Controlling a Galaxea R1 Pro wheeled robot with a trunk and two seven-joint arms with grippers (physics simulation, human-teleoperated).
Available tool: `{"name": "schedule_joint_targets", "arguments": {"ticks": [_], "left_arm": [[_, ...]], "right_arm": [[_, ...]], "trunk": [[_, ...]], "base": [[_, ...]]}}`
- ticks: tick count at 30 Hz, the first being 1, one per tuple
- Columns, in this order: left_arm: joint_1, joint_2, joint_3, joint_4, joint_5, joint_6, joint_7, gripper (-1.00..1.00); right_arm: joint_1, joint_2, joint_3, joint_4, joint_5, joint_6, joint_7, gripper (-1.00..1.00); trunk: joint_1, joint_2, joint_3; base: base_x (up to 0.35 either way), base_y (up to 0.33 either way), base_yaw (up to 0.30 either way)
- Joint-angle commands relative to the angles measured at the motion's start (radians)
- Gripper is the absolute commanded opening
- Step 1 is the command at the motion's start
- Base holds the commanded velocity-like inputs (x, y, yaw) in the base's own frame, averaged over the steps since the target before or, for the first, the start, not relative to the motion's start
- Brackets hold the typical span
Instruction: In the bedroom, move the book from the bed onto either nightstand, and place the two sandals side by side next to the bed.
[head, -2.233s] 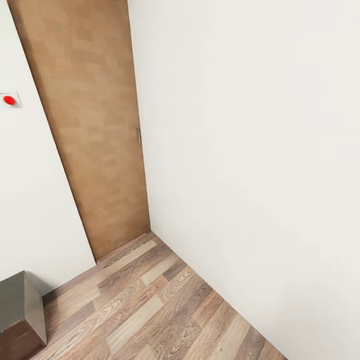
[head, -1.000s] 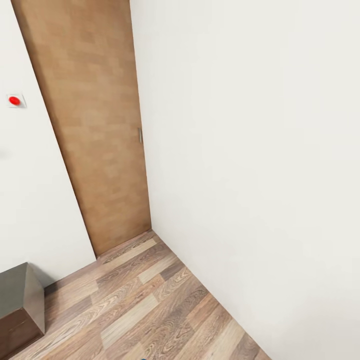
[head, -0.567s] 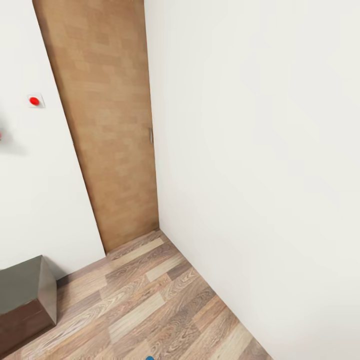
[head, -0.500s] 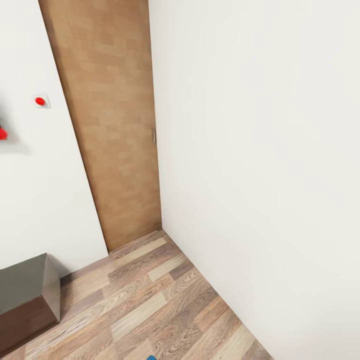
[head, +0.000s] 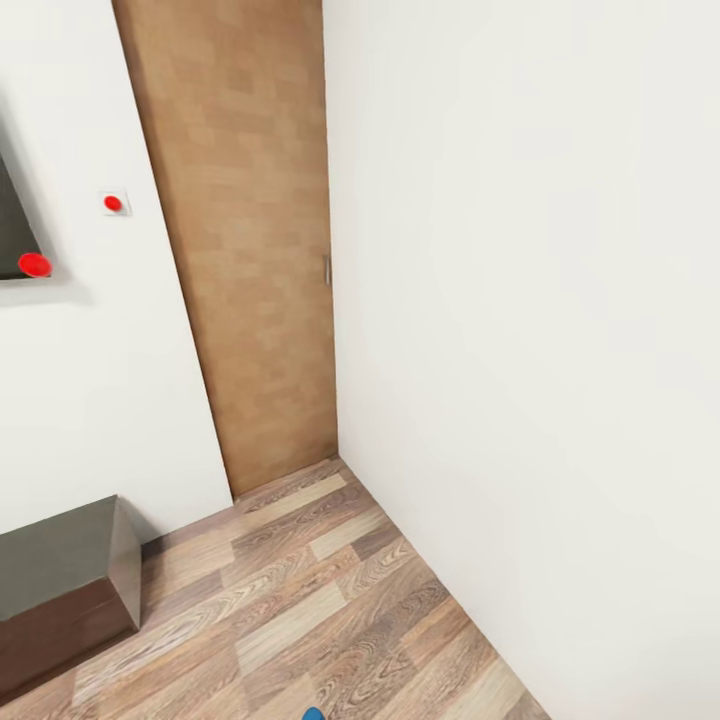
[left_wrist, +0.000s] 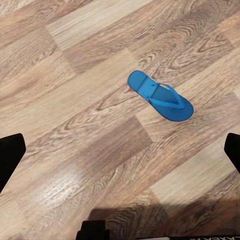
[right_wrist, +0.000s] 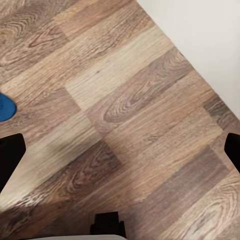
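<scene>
One bright blue sandal (left_wrist: 160, 96) lies flat on the wood-plank floor, strap side up, some way ahead of my open left gripper (left_wrist: 120, 155). Its black fingertips (left_wrist: 10, 152) stand wide apart with nothing between them. A blue sliver of sandal (head: 313, 714) peeks in at the head view's bottom edge, and a blue edge of sandal (right_wrist: 5, 107) shows beside my open right gripper (right_wrist: 120, 152), which hangs over bare floor. A dark brown nightstand (head: 60, 560) stands against the wall at lower left. The book and the bed are out of view.
A closed light-wood door (head: 250, 250) fills the room's corner, with a white wall (head: 520, 300) running along the right. A small plate with a red button (head: 113, 203) sits left of the door, and a dark panel with a red spot (head: 20, 250) beyond it.
The head camera has turned left, so door, corner and nightstand slid rightward in the picture. The dark panel with the red spot and the blue sliver at the bottom edge came into view.
</scene>
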Motion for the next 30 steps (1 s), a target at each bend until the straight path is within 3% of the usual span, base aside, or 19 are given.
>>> {"name": "schedule_joint_targets", "arguments": {"ticks": [1,19,30], "left_arm": [[0.0,0.0,0.0,-0.001,0.0,-0.001,0.0,1.0],[0.0,0.0,-0.001,-0.001,0.0,-0.001,0.0,1.0],[0.0,0.0,0.0,-0.001,0.0,-0.001,0.0,1.0]], "right_arm": [[0.0,0.0,0.002,0.0,-0.009,-0.003,0.0,1.0],[0.0,0.0,0.002,0.0,-0.009,-0.003,0.0,1.0],[0.0,0.0,0.003,0.0,-0.007,-0.003,0.0,1.0]], "trunk": [[0.0,0.0,-0.001],[0.0,0.0,-0.001],[0.0,0.0,-0.001]], "base": [[0.0,-0.102,0.003],[0.0,-0.113,0.0],[0.0,-0.013,0.0]]}}
